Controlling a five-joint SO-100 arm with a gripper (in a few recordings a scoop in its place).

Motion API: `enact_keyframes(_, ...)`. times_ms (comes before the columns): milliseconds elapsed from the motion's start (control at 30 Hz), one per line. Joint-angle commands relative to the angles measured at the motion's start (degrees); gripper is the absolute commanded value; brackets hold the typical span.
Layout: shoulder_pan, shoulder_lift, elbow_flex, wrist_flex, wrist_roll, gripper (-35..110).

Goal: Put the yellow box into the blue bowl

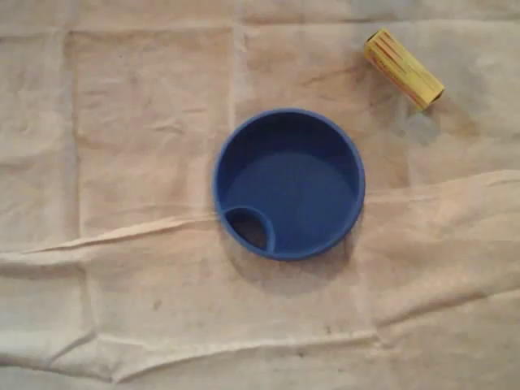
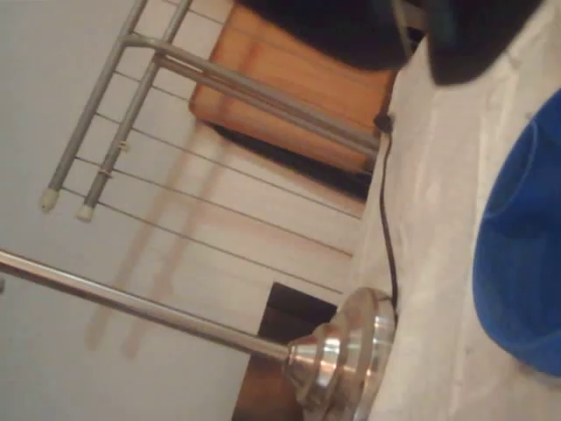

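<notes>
Counter (image 1: pixel 122 122) under creased beige cloth, blue bowl (image 1: pixel 292 183) mid-frame in overhead view, small inner pocket at its 7 o'clock, yellow box (image 1: pixel 402 68) at bowl's 1 o'clock, well apart, lying diagonal on cloth, oblong, fine orange striping, dark end, claw opening cannot be told.

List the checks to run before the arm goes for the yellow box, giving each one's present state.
1. Yellow box lies free on the cloth, outside the blue bowl: ok.
2. The blue bowl is upright, its main well empty: ok.
3. Gap between box and bowl unobstructed: ok.
4. Cloth flat: not ok, creases run beside the bowl.
5. Gripper open: cannot tell.
</notes>
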Motion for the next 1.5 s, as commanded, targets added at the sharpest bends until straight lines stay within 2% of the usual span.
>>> enact_keyframes(0,-0.4,1.9,-0.4,-0.5,0.6,0)
enact_keyframes(167,-0.4,0.2,-0.6,-0.6,0.6,0)
enact_keyframes(400,-0.4,-14.2,-4.1,-0.7,1.1,0)
enact_keyframes(1033,-0.4,-58.5,-33.1,0.3,1.8,0)
enact_keyframes(1467,-0.5,-76.2,-41.0,0.3,19.8,0)
